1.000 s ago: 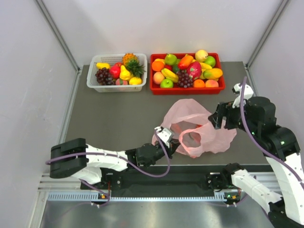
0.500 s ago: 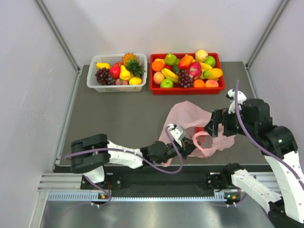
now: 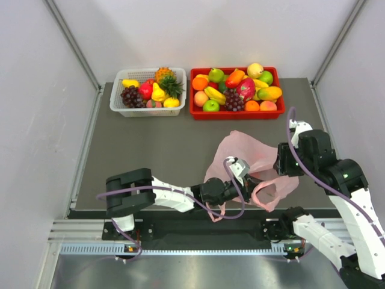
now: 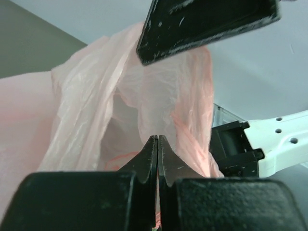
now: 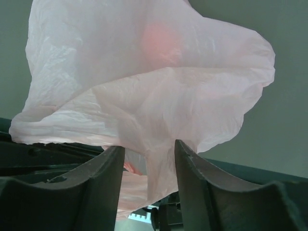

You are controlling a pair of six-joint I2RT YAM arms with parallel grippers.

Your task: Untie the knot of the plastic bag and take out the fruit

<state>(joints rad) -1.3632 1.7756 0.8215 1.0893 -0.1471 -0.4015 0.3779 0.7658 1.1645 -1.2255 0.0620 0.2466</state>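
The pink plastic bag point(image 3: 248, 154) lies crumpled at the table's near right. My left gripper point(image 3: 246, 178) reaches in from the left and is shut and empty, poking into the bag's opening; in the left wrist view point(image 4: 158, 137) the jaws are pressed together with nothing between them, with the bag point(image 4: 96, 101) rising behind. My right gripper point(image 3: 281, 164) is at the bag's right side, open, with loose plastic point(image 5: 159, 159) hanging between its fingers point(image 5: 192, 163). A reddish fruit point(image 5: 157, 38) shows faintly through the film. A handle loop point(image 3: 265, 194) hangs loose at the near edge. No tied knot shows.
A white basket point(image 3: 115, 96) holding a pineapple, grapes and other fruit stands at the back left. A red tray point(image 3: 194, 112) full of fruit stands beside it at the back centre. The table's near edge and rail run just below the bag.
My left gripper has moved to the right along the near edge, still shut and empty. The bag has bunched up towards the right. My right gripper has come lower and closer to the bag.
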